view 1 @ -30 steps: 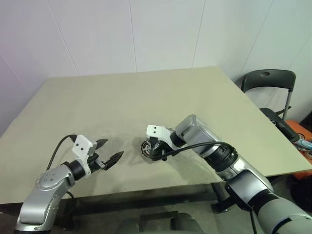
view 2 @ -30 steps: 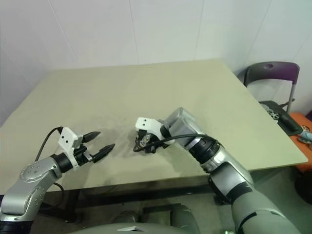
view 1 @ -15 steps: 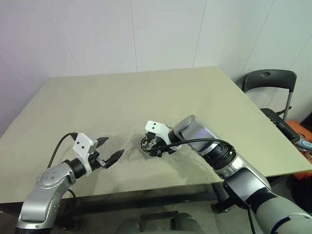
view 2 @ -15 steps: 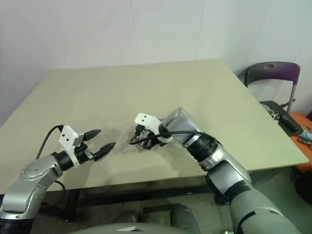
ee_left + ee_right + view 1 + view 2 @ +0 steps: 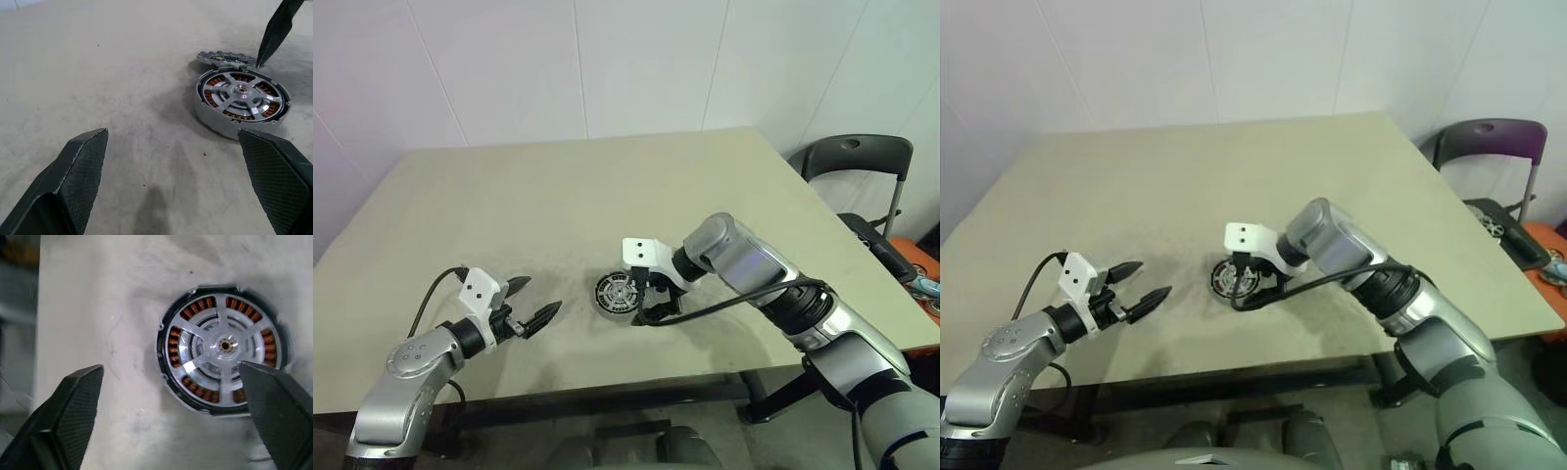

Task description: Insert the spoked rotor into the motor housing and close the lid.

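Left gripper idling, fingers wide, empty, at 9 o'clock of the motor housing. Spoked rotor now sitting inside it. Right gripper just released, fingers spreading wide, lifting off. Lid lying at housing's far edge, still pending.

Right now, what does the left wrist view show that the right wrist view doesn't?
Left wrist view: the lid lying just behind the motor housing, with a fingertip of the right gripper above it. Right wrist view: a straight-down look at the full ring of copper windings, and the table edge. Both: the spoked rotor seated in the housing.
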You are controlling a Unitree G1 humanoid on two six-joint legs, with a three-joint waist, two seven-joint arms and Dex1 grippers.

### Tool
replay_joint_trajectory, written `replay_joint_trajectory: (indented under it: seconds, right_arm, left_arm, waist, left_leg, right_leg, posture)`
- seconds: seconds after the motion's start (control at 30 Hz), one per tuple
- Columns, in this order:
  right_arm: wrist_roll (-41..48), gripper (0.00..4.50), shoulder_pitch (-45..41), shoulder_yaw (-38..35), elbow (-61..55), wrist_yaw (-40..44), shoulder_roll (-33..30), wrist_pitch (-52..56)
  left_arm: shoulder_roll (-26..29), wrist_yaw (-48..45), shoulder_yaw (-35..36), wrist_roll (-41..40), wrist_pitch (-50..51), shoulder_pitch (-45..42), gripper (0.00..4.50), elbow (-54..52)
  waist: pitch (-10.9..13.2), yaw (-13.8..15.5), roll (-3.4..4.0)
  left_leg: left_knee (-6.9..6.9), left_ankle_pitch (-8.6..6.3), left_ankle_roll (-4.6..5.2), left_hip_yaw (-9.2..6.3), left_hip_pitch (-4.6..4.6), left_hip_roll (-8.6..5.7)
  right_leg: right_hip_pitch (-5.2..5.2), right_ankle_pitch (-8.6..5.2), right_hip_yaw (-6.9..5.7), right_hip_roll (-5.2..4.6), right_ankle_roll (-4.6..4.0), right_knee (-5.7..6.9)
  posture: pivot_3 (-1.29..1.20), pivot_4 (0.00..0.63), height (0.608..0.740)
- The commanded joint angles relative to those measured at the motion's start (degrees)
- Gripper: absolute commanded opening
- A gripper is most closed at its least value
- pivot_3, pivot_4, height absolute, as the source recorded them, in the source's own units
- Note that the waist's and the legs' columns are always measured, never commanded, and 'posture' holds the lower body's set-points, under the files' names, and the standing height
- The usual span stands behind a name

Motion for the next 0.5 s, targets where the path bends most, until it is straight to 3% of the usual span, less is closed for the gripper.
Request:
replay_joint_trajectory:
  seconds: [0.03, 0.2, 0.5]
  right_arm:
    - [-4.37, 4.39, -1.63, 2.06, 3.56, 3.06, -1.76, -19.69]
    - [-9.92, 4.39, -3.68, 3.73, 13.05, 4.81, -0.92, -38.12]
    - [-14.08, 4.39, -5.02, 2.45, 21.81, 6.01, 1.61, -49.76]
  left_arm:
    - [0.28, -0.14, -0.03, 0.09, -0.83, -1.15, 4.50, -0.53]
    - [-0.09, 0.32, -0.06, 0.31, -1.01, -0.34, 4.50, -1.42]
    - [-1.05, 2.33, -0.19, 0.68, -0.94, 2.07, 4.50, -4.15]
  waist:
    - [0.00, 0.02, 0.00]
    - [0.00, -0.02, -0.01]
    - [0.00, 0.27, -0.01]
  left_leg:
    - [-0.01, 0.00, 0.00, 0.01, 0.00, -0.01]
    - [0.02, 0.00, 0.01, 0.03, 0.03, -0.02]
    - [0.02, 0.00, 0.01, 0.00, 0.04, -0.01]
  right_leg:
    - [0.01, 0.01, 0.00, -0.01, -0.01, -0.02]
    - [0.07, 0.01, 0.00, 0.00, -0.02, -0.04]
    - [0.08, 0.02, 0.00, -0.01, -0.05, -0.03]
  posture:
    - [0.00, 0.000, 0.740]
    - [0.00, 0.000, 0.740]
    - [0.00, 0.000, 0.740]
